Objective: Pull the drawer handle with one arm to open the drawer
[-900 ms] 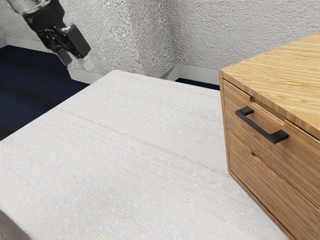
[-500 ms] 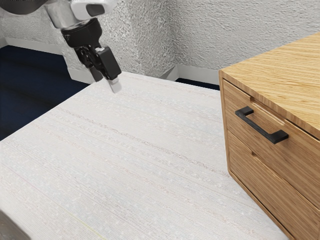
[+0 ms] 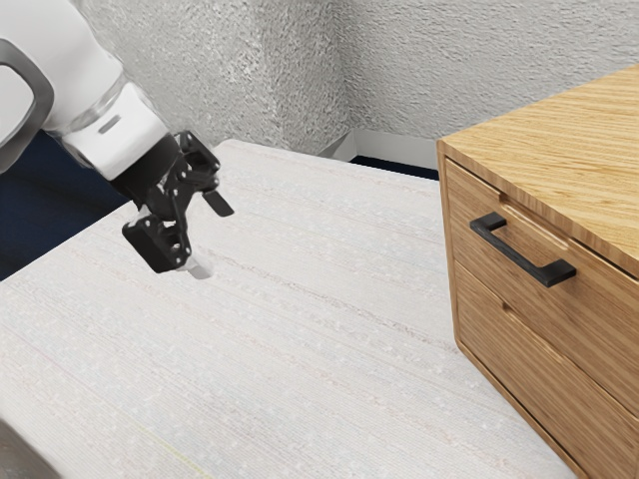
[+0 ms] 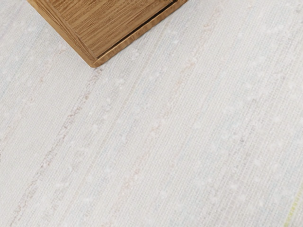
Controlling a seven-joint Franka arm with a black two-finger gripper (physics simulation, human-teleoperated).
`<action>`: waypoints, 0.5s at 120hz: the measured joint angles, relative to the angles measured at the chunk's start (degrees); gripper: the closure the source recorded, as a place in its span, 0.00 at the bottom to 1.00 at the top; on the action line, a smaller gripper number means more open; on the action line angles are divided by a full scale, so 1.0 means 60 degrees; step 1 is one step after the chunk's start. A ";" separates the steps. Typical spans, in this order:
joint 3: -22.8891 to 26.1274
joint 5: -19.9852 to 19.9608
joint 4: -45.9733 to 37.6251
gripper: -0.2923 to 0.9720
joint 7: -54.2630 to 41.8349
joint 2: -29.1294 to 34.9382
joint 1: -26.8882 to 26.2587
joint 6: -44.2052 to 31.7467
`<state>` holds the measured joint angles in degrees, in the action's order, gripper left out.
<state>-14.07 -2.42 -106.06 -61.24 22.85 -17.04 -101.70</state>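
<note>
A wooden cabinet stands on the table at the exterior view's right, with two drawer fronts facing the arm. The upper drawer carries a black bar handle and sits flush with the cabinet front. My black gripper hovers well above the table at the exterior view's left, far from the handle. It is open, with nothing between its fingers. In the wrist view, a lower corner of the cabinet lies ahead of the hand across bare tabletop.
The pale table stretches between the gripper and the cabinet with nothing on it. A rough grey wall stands behind, and a dark blue floor lies beyond the table's far left edge.
My arm has swung down and forward from the upper left, bringing the gripper over the table, still well above it. The hand has turned. The drawer has not moved.
</note>
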 joint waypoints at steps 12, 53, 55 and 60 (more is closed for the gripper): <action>0.0146 0.0109 -0.0274 0.23 -0.0761 0.0226 0.0002 -0.0431; 0.1860 0.0564 -0.1400 0.23 -0.3532 0.1012 -0.0211 -0.1473; 0.1899 0.0442 -0.1462 0.23 -0.3706 0.0980 -0.0294 -0.1630; 0.2082 0.0205 -0.1545 0.23 -0.4108 0.0935 -0.0428 -0.1952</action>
<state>-1.58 -1.19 -115.33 -85.89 28.46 -19.61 -113.41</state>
